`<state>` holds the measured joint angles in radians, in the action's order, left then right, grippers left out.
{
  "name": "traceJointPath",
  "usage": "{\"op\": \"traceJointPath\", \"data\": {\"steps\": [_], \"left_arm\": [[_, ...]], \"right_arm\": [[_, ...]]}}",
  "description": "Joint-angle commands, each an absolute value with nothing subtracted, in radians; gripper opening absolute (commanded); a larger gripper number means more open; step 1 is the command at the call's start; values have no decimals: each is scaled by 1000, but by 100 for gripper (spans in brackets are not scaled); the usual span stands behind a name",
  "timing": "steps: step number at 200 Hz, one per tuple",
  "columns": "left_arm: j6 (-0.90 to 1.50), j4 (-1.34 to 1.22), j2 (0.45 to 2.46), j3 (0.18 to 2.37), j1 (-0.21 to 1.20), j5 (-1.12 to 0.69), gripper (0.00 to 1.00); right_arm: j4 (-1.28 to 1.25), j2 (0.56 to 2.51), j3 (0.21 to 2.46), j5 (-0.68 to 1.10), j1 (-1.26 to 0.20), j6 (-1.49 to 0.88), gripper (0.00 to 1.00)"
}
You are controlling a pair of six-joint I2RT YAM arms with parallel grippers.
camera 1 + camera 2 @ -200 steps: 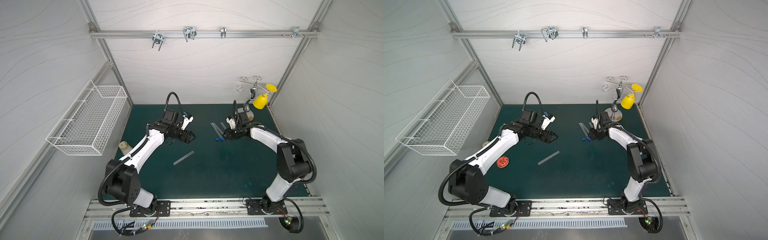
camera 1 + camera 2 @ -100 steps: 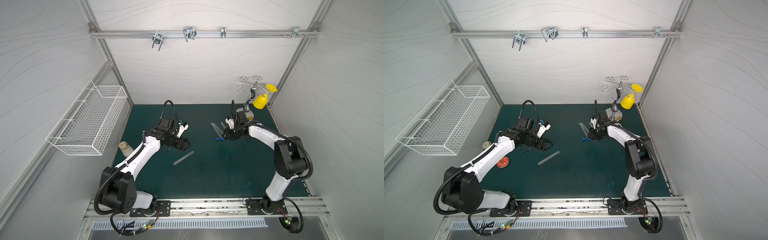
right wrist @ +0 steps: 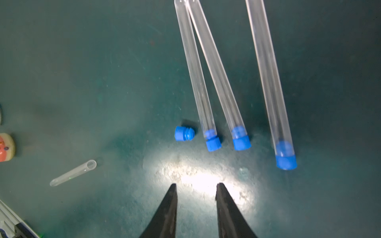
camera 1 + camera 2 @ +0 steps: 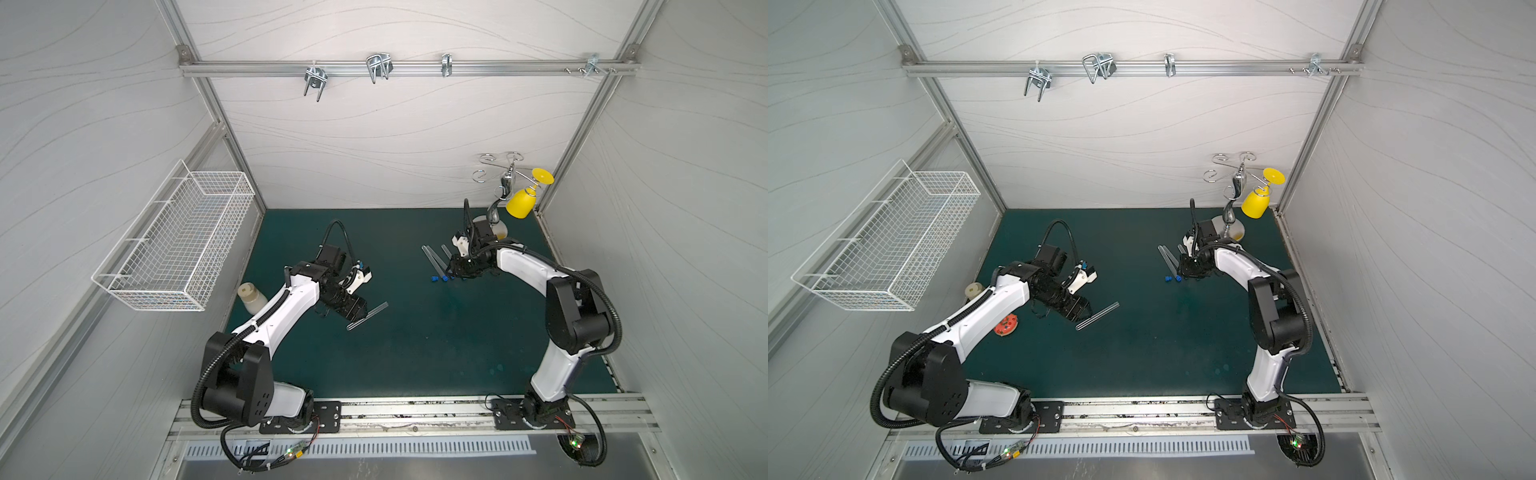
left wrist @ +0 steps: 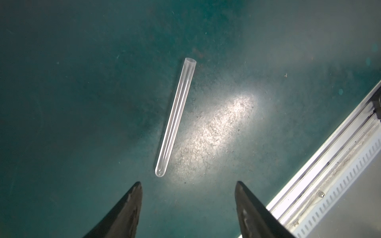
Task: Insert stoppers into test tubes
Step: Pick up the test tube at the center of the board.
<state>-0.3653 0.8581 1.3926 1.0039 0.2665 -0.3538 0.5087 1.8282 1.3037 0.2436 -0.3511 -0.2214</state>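
Jaws, left wrist view: left gripper [image 5: 188, 183] stands wide apart over the green mat [image 5: 72, 92], with nothing between its fingers.
Tube, left wrist view: empty test tube [image 5: 175, 117] lies flat just ahead of the fingertips, outside the gap. Its rounded end is toward the gripper and its open mouth points away. The long axis runs roughly along the gripper's reach, slightly slanted.
Jaws, right wrist view: right gripper [image 3: 196, 184] is narrowly apart and grips nothing.
Stoppers, right wrist view: loose stopper [image 3: 184, 134] lies on its side, ribbed end toward the nearest of three stoppered test tubes [image 3: 216, 68]. Their blue ends face the gripper and their long axes run away from it. The nearest tube's stopper sits less deep than the others.
Fourth tube, right wrist view: the empty test tube lies well apart, its mouth turned toward the stopper group.
Top views: in both top views the left gripper [image 4: 358, 312] hangs over the rounded end of the empty test tube [image 4: 372, 312], which lies diagonally mid-mat with its mouth toward the back right. The right gripper [image 4: 454, 272] is low at the blue ends, and the loose stopper [image 4: 434, 279] lies just to their left.
Change: the left arm has drawn back and dropped to the tube since a second ago. The tubes, stoppers and right gripper lie as before.
Surroundings: cream-capped bottle [image 4: 249, 296] at the mat's left edge; wire basket [image 4: 178, 245] on the left wall.
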Motion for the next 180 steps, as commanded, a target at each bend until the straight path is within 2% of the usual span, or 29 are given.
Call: {"op": "traceJointPath", "data": {"steps": [1,98,180], "left_arm": [[-396,852,1403,1018,262,-369,71],[-386,841,1419,1025,262,-382,70],[-385,841,1419,1029,262,-382,70]], "right_arm": [[574,1891,1362,231,-364,-232,34],[688,2094,1595,144,-423,-186,29],[707,2150,1631,86,-425,-164,28]]}}
